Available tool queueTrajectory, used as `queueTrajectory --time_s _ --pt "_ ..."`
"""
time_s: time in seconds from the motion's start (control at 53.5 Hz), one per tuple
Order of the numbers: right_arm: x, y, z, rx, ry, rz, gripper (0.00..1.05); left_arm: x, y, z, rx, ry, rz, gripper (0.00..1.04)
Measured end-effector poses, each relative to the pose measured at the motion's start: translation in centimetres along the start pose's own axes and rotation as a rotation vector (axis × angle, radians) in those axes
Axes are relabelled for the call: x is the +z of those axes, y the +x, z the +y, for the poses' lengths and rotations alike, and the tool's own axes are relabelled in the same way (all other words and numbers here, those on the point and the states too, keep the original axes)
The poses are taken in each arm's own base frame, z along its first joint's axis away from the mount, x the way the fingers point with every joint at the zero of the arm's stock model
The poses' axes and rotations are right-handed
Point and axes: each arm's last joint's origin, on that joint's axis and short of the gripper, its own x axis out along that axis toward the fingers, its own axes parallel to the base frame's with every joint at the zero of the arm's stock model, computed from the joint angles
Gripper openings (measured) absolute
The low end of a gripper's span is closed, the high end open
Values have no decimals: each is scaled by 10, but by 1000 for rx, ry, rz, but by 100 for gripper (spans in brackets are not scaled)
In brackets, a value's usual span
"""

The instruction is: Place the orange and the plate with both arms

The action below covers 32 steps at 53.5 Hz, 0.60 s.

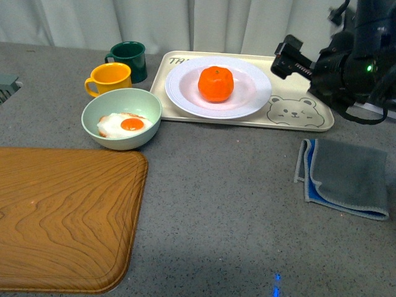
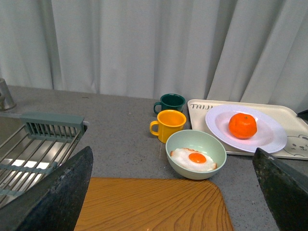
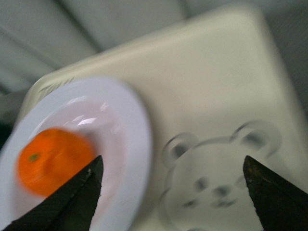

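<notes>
The orange (image 1: 216, 83) rests in the middle of the white plate (image 1: 185, 93), which stands on the cream bear tray (image 1: 297, 114). The left wrist view shows the same orange (image 2: 242, 125) and plate (image 2: 269, 137) at a distance. My right gripper (image 1: 289, 59) hangs open above the tray's right end, beside the plate, holding nothing. In its blurred wrist view the orange (image 3: 53, 161) and plate (image 3: 132, 144) lie by one finger, and my right gripper (image 3: 175, 190) is over the bear face. My left gripper (image 2: 175, 192) is open, high above the wooden board.
A pale green bowl (image 1: 105, 111) with a fried egg stands left of the tray, with a yellow mug (image 1: 110, 78) and a dark green mug (image 1: 130, 60) behind it. A wooden board (image 1: 62, 216) fills the near left. A grey cloth (image 1: 346, 176) lies at right. A sink rack (image 2: 33, 149) is far left.
</notes>
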Motion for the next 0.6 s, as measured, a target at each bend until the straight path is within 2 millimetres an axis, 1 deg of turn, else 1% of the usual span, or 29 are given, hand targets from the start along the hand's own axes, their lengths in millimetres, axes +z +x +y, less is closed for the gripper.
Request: queueTrajectory --time_s 0.056,0.075,0.168,0.187,0.224,0.281,0.318,0.43,0.468,0.505,0.599 --pt "-5 -24 -7 -37 -134 -201 71 0 0 0 0 0 0 98" --pt "-5 -38 -10 -41 -200 -269 65 0 0 0 2 0 0 98" --pt "6 -83 -15 -32 -293 -429 48 0 0 0 1 0 0 98" --pt "8 -88 -15 -33 -298 -439 46 0 0 0 1 0 0 98" --pt "12 -103 -16 -34 -312 -464 39 0 0 0 1 0 0 98" --pt "13 -116 -18 -37 -325 -473 31 0 0 0 1 0 0 98" --pt "11 -127 -21 -43 -333 -469 24 0 0 0 1 0 0 98" --pt "2 -149 -27 -47 -349 -438 8 0 0 0 1 0 0 98" --pt "-2 -161 -29 -45 -356 -427 0 0 0 0 1 0 0 98" --pt "-4 -172 -30 -43 -358 -426 1 0 0 0 1 0 0 98" --pt "-5 -190 -32 -45 -357 -436 1 0 0 0 1 0 0 98"
